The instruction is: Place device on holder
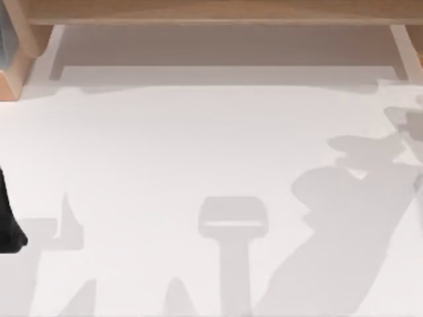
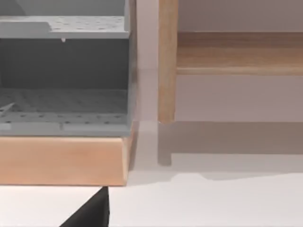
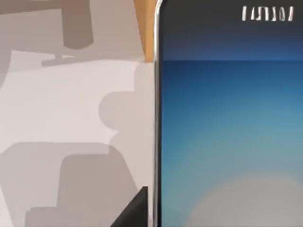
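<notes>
Held up off the white surface [image 1: 165, 145] rather than lying on it: the device [image 3: 227, 118], screen glowing blue and turned full-face to the right wrist camera, silver edge running straight up the frame. Gripped, by the look of it, in the right end effector [image 3: 225, 210], with one dark finger [image 3: 135, 210] set flush against that silver edge (the opposite finger out of frame, so read as a judgement). Sensible to hold it by the long sides: leaves the face and back free and keeps the lower edge ready to slot into a holder. Judged to be somewhere off the right of the surface, going by the big arm shadow [image 1: 344, 218] spread across the near right. Parked at the left edge, the left arm [image 1: 9, 214], looking toward a grey perforated shelf unit [image 2: 61, 94] on a wooden base at the far left; impossible to tell whether the left end effector [image 2: 92, 213] is open or closed. Near the middle, a pale grey T-shaped patch [image 1: 232, 221], shadow or holder, not to be told. Placement not yet done. Next: finding the holder, lining up, lowering gently to avoid tipping.
</notes>
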Controlling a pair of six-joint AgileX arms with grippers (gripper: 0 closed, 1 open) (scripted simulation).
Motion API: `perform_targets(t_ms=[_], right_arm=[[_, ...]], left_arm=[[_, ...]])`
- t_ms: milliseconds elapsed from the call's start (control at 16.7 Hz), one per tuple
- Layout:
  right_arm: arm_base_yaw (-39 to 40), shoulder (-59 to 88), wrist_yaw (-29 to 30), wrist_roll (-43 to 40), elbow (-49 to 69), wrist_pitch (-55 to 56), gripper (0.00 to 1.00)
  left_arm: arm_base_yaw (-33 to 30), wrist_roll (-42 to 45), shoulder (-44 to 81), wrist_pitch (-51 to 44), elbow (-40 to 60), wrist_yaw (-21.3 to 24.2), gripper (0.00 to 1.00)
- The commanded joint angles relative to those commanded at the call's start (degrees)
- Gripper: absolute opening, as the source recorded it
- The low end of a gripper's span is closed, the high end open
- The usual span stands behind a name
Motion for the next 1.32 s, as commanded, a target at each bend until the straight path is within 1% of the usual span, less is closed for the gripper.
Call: perform_targets(t_ms=[300,540,660,1020,1320], right_arm=[[-10.6,-3.7,-2.0,0.2,-5.1,17.8,0.00],[-16.5,-4.8,-3.2,0.7,-6.8,26.8,0.00],[-17.7,-5.0,-3.4,0.9,-7.1,28.6,0.00],[-17.5,-4.7,-3.4,1.0,-6.8,28.5,0.00],[-17.3,-1.7,-2.5,1.1,-2.7,28.3,0.00]], left_arm=[[0.0,0.0,0.0,0.0,0.0,0.0,1.00],[0.0,0.0,0.0,0.0,0.0,0.0,1.00],[0.0,0.0,0.0,0.0,0.0,0.0,1.00],[0.0,0.0,0.0,0.0,0.0,0.0,1.00],[0.0,0.0,0.0,0.0,0.0,0.0,1.00]])
